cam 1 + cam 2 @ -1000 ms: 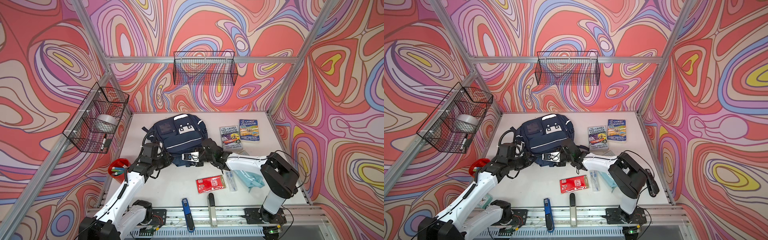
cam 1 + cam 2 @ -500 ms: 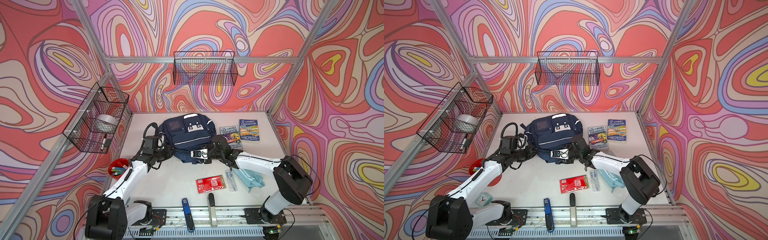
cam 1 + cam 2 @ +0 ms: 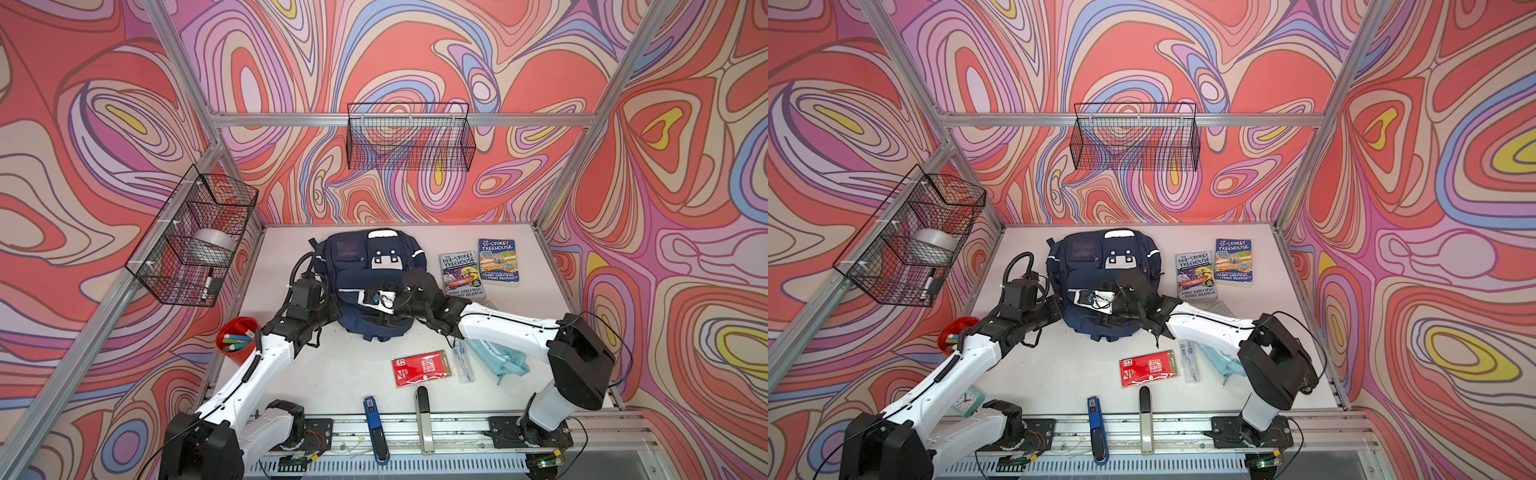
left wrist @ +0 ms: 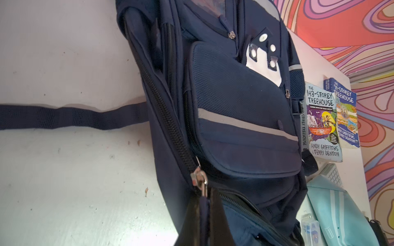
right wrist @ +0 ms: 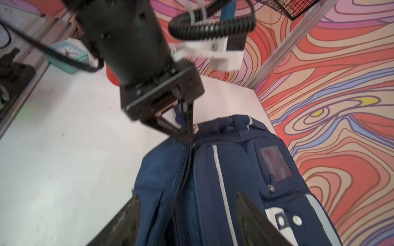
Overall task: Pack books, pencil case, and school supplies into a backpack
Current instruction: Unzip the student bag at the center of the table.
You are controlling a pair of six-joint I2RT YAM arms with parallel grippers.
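Pinching zip pull [image 4: 201,184] tightly in left gripper [image 5: 187,136] at left flank of navy backpack [image 3: 353,270] lying flat mid-table, zip track leading lengthwise toward far end, with right gripper [image 5: 187,198] released wide above near half, grasping nothing.

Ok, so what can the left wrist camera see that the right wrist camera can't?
Only the left wrist view shows the grey book, the blue book, the pencil case, the pens and a loose strap. Only the right wrist view shows the right gripper open over the backpack, and a clock. Both views show the left gripper pinched shut at the zip of the backpack, and the table.
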